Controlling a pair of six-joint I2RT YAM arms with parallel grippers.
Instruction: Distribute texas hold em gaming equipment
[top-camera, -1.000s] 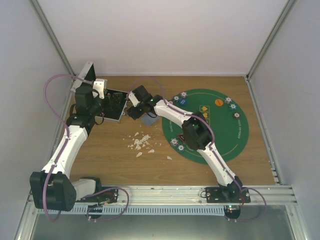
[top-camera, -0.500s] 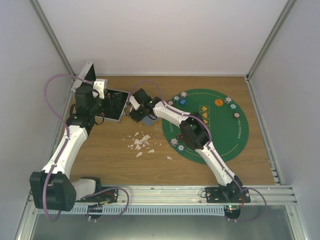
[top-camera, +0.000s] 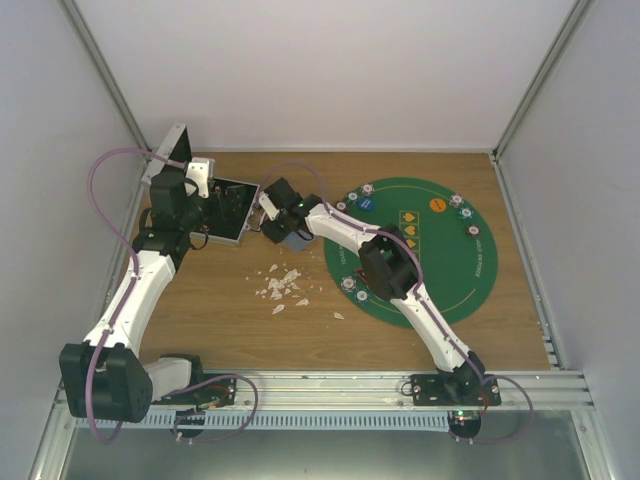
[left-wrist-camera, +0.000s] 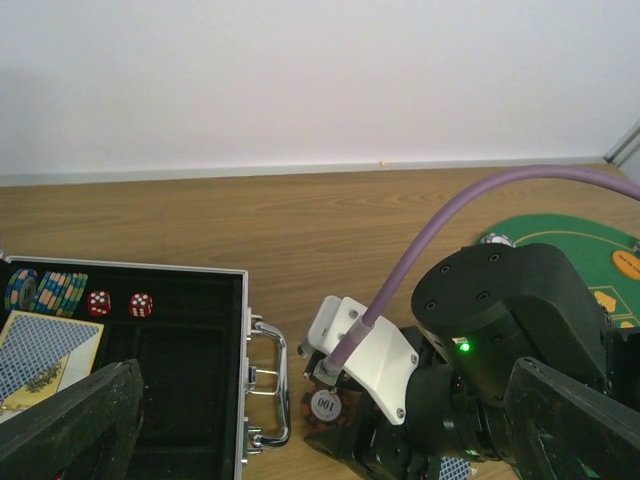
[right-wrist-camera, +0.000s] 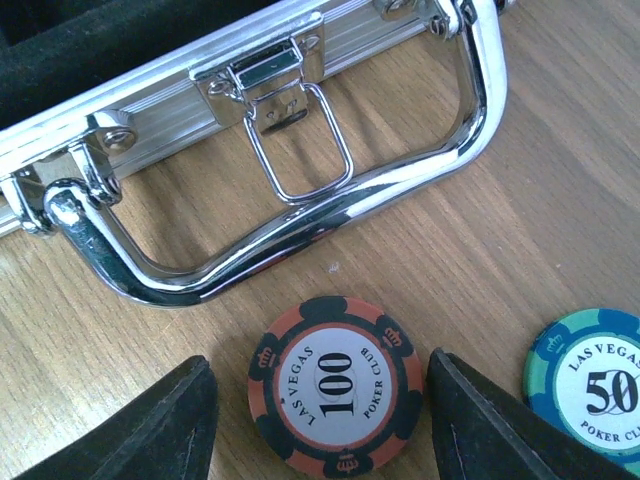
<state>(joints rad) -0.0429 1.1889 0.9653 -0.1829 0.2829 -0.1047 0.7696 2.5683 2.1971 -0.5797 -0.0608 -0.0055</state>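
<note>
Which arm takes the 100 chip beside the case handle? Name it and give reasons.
Right. The right gripper straddles the 100 chip, jaws open on either side of it, not touching. The left gripper hangs open above the case, farther off.

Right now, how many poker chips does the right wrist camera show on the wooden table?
2. An orange-and-black round 100 chip lies between the right fingers; a teal round 50 chip lies beside it, cut by the frame edge. Others may lie outside this view.
</note>
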